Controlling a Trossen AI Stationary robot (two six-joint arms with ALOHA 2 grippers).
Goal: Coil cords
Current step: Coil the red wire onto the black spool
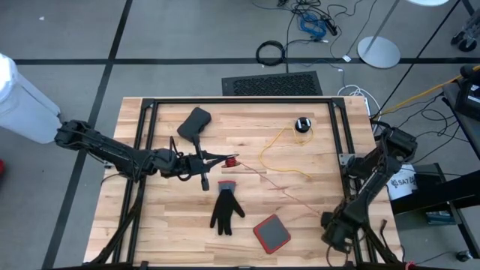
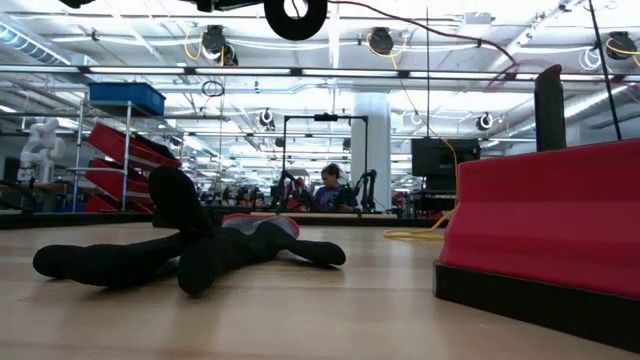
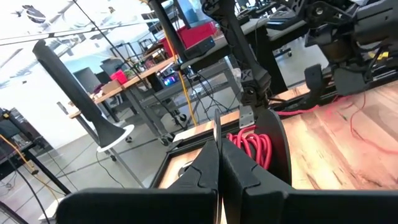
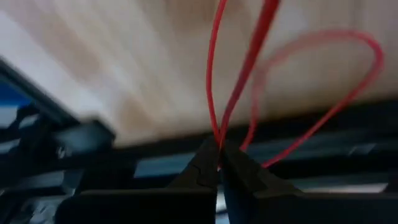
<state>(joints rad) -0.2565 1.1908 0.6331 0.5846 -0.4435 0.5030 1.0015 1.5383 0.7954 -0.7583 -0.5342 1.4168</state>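
A thin red cord (image 1: 289, 193) runs slack over the wooden table from my left gripper (image 1: 223, 160) at the middle to my right gripper (image 1: 330, 225) near the front right. Both are shut on it. At the left fingertips (image 3: 217, 152) sits a small coil of red cord (image 3: 252, 146) beside a black round piece (image 3: 277, 155). That piece also shows high up in the low view (image 2: 295, 15). A yellow cord (image 1: 281, 154) lies loose on the table at the far right, joined to a black round puck (image 1: 302, 124). My left gripper holds the red cord at its coiled end (image 3: 244, 142), level, coming from the table's left. The coil and its black round piece are lifted clear of the table. The fingers hide which part lies between them. My right gripper pinches the red cord at a bend (image 4: 219, 144) between its two fingertips, slanting down. Loops of cord (image 4: 323, 81) spread out beyond the fingers over the wood.
A black glove (image 1: 225, 210) lies at the front middle, with a grey square pad edged in red (image 1: 271, 232) to its right. A black object (image 1: 195, 122) lies at the far left. Black frame rails (image 1: 142, 150) border the table. A person (image 2: 328, 185) sits far behind.
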